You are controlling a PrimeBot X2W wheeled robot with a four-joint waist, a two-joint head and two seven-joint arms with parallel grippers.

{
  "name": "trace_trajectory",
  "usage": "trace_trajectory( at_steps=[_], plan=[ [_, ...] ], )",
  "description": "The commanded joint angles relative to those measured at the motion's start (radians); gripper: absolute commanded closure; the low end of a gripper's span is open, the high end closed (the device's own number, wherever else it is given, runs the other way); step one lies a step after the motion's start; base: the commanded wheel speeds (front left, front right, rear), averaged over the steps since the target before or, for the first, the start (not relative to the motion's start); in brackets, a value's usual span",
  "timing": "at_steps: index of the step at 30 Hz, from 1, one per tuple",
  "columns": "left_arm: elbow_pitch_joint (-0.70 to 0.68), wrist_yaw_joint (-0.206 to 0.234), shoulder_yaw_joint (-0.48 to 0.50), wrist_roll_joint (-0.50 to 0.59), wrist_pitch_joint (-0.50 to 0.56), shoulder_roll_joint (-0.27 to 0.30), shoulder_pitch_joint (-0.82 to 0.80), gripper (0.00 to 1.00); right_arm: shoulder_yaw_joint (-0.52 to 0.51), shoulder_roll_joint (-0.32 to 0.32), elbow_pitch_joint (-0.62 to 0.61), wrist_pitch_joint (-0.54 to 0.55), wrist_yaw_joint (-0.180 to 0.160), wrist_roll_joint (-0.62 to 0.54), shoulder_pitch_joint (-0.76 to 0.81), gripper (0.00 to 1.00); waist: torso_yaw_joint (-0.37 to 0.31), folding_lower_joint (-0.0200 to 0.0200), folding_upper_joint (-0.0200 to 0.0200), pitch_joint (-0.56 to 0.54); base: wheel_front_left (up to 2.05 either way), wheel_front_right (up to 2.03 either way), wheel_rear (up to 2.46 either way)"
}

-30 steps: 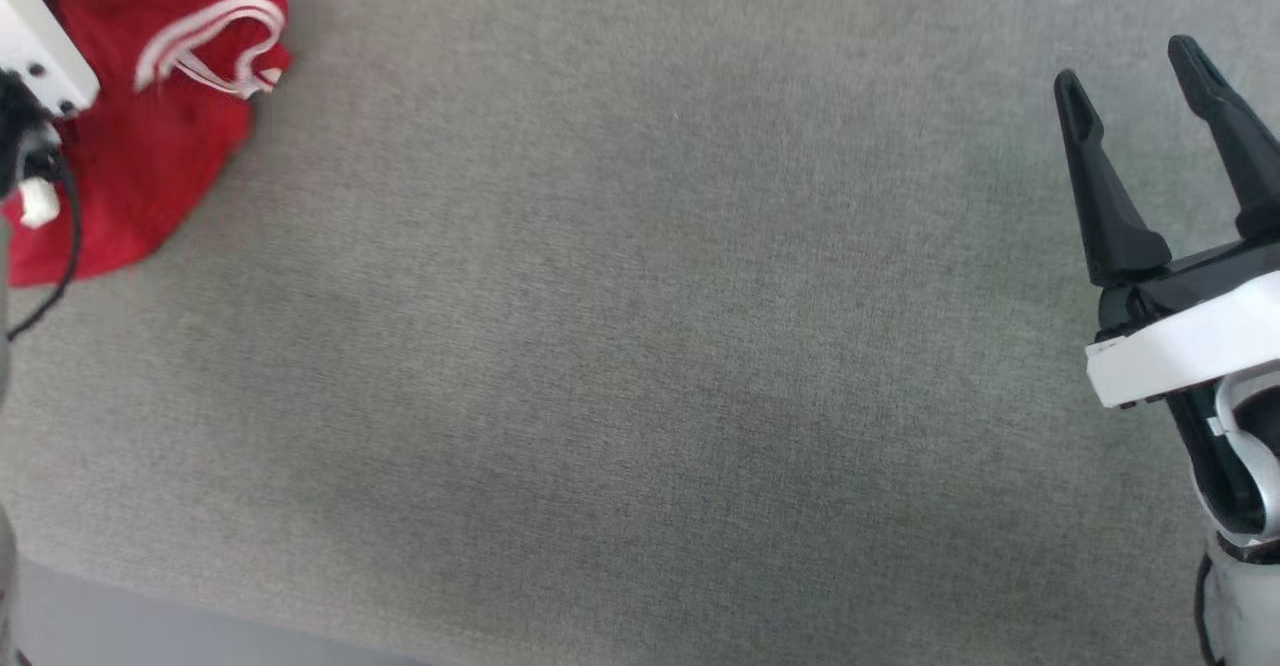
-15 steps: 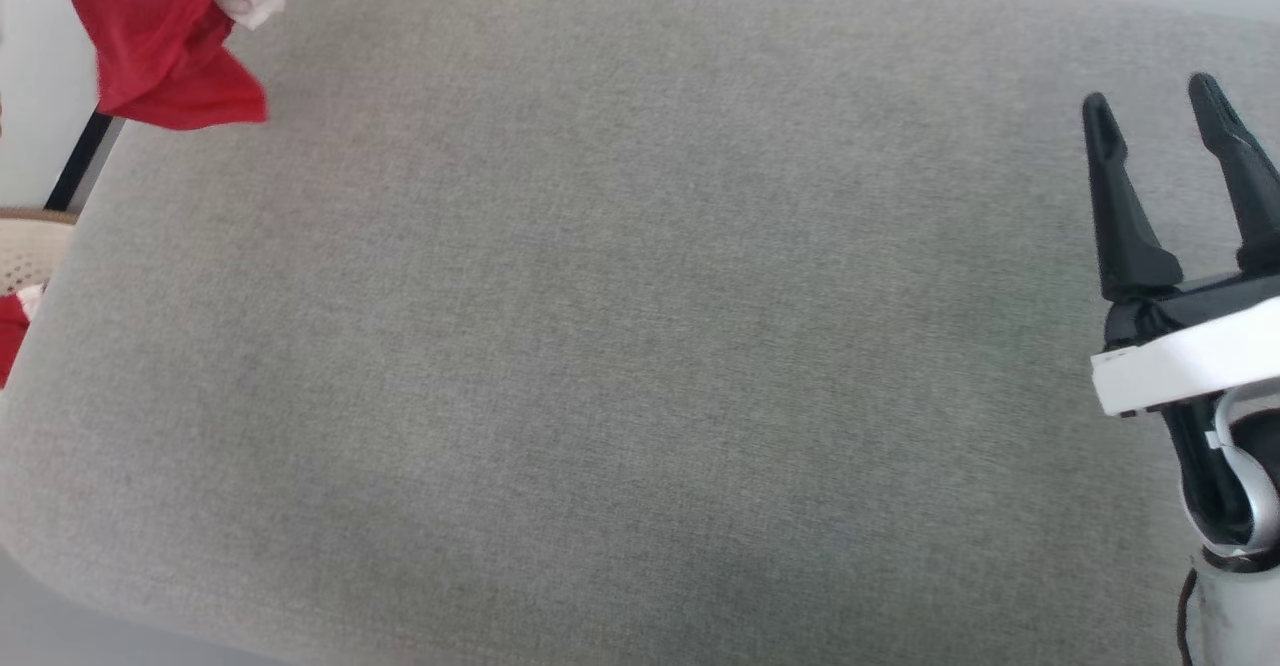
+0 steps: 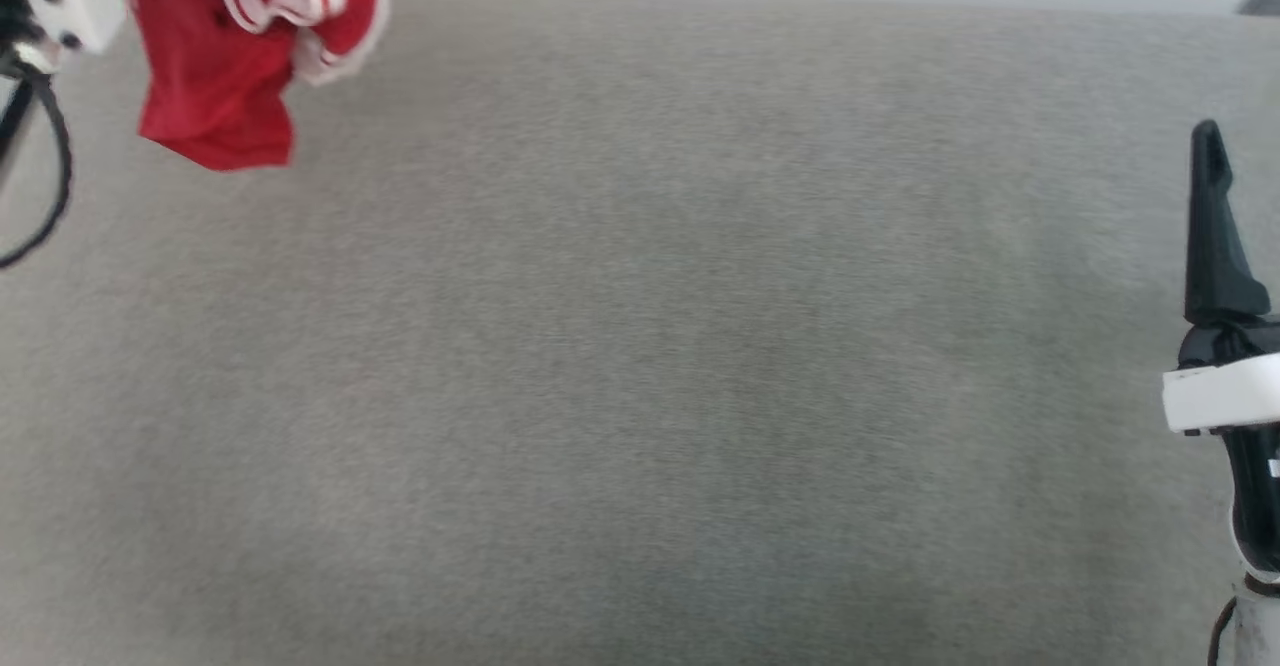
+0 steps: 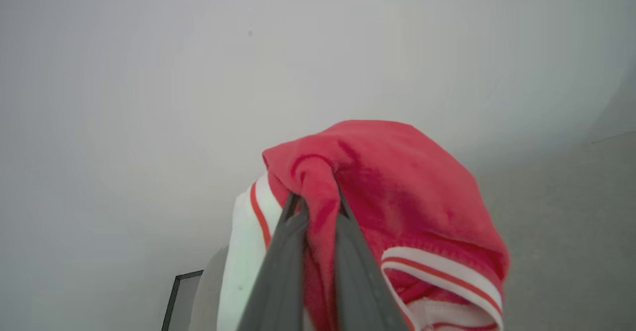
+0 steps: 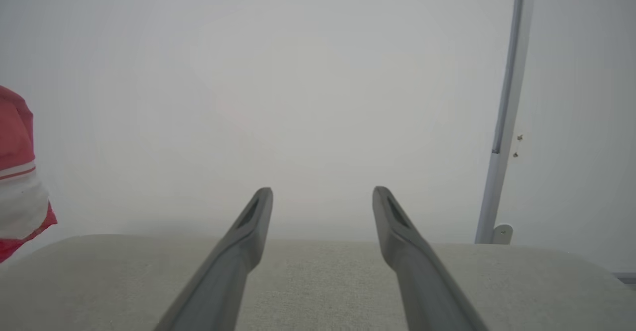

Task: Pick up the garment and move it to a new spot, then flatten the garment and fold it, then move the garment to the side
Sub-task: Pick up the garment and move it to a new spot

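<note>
Left gripper (image 4: 315, 203), raised at far left, is clamped tight on a bunched fold of the garment (image 4: 397, 182), which hangs over the grey pad's (image 3: 640, 346) far-left part. Right gripper (image 5: 323, 194) hovers high at right w/ fingers wide apart, empty, pointing fwd.

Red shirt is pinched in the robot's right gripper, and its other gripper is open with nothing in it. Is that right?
Not quite. The red shirt is pinched in the left gripper, not the right one; the left wrist view shows its two fingers closed on a fold of the cloth. The other one, the right gripper, is open with nothing in it, just as you said.
</note>
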Motion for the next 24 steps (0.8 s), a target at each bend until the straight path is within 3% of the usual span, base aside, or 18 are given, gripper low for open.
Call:
trace_trajectory(
  at_steps=[1, 7, 13, 19, 24],
  plan=[
    [-0.062, 0.022, -0.004, -0.003, 0.027, 0.008, 0.031, 1.00, -0.015, 0.004, 0.011, -0.015, -0.001, 0.004, 0.013, 0.00, -0.057, 0.0000, 0.0000, -0.003, 0.00, 0.00, 0.00],
    [-0.261, 0.081, -0.034, -0.011, 0.124, 0.017, 0.099, 1.00, -0.049, 0.018, 0.046, -0.052, -0.001, 0.010, 0.023, 0.00, -0.159, 0.0000, 0.0000, 0.008, 0.00, 0.00, 0.00],
    [-0.375, 0.124, -0.077, -0.043, 0.212, 0.001, 0.175, 1.00, -0.063, 0.035, 0.076, -0.086, -0.001, 0.020, 0.034, 0.00, -0.247, 0.0000, 0.0000, 0.024, 0.00, 0.00, 0.00],
    [-0.436, 0.157, -0.156, -0.074, 0.301, -0.008, 0.295, 1.00, -0.050, 0.053, 0.107, -0.114, -0.001, 0.032, 0.037, 0.00, -0.313, 0.0000, 0.0000, 0.036, 0.00, 0.00, 0.00],
    [-0.410, 0.164, -0.214, -0.093, 0.327, -0.029, 0.379, 1.00, -0.038, 0.062, 0.133, -0.131, -0.001, 0.041, 0.039, 0.00, -0.341, 0.0000, 0.0000, 0.047, 0.00, 0.00, 0.00]
  ],
)
